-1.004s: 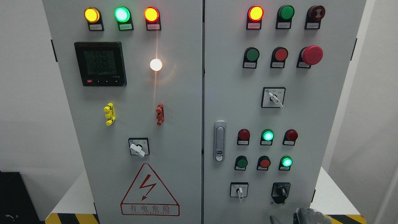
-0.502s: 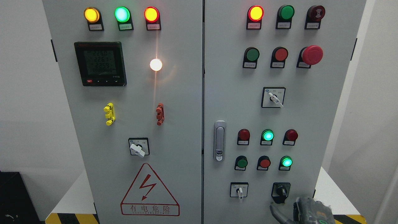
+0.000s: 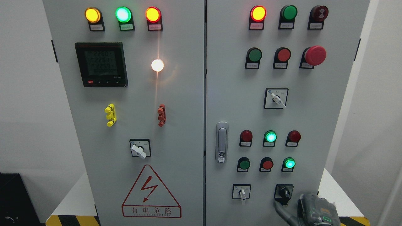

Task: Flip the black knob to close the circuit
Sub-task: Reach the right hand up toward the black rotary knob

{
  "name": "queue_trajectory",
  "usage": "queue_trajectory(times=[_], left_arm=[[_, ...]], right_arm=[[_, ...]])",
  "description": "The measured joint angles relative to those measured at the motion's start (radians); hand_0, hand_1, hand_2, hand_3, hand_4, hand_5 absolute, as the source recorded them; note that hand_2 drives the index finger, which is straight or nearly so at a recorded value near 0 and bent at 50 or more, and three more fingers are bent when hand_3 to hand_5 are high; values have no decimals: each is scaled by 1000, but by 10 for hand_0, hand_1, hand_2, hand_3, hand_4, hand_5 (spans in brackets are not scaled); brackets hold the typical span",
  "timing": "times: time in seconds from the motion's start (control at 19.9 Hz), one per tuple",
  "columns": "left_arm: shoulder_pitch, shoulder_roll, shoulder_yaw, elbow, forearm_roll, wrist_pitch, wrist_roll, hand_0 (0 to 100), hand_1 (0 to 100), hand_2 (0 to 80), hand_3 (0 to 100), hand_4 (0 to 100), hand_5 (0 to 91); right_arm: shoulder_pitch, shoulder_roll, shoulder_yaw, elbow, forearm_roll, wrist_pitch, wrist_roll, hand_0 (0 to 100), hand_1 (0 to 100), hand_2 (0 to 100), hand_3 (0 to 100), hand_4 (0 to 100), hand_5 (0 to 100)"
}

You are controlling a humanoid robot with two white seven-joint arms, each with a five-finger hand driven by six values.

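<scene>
The black knob (image 3: 284, 192) sits on a black square plate at the lower right of the grey cabinet's right door (image 3: 238, 103). Its handle points up and slightly left. My right hand (image 3: 309, 211) comes in at the bottom right edge, just below and to the right of the knob. One grey finger (image 3: 281, 211) reaches up to just under the knob's plate. The hand holds nothing, and I cannot tell whether the finger touches the plate. My left hand is out of view.
A white-handled selector (image 3: 241, 192) sits left of the black knob. Lit and unlit buttons (image 3: 267, 164) stand in rows above it. A door latch (image 3: 221, 142) is at the door's left edge. The left door carries a meter (image 3: 101, 64) and a warning triangle (image 3: 151, 192).
My right hand has risen from the bottom edge toward the black knob. Its finger now reaches up to just under the knob's plate. The knob has not turned.
</scene>
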Motion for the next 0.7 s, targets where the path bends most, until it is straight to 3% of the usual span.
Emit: queue_trajectory(times=[0.7], left_arm=[[0, 0, 0, 0, 0, 0, 0, 120, 556, 0, 0, 0, 0]], right_arm=[[-11, -2, 0, 18, 49, -5, -14, 0, 0, 883, 1000, 897, 868]])
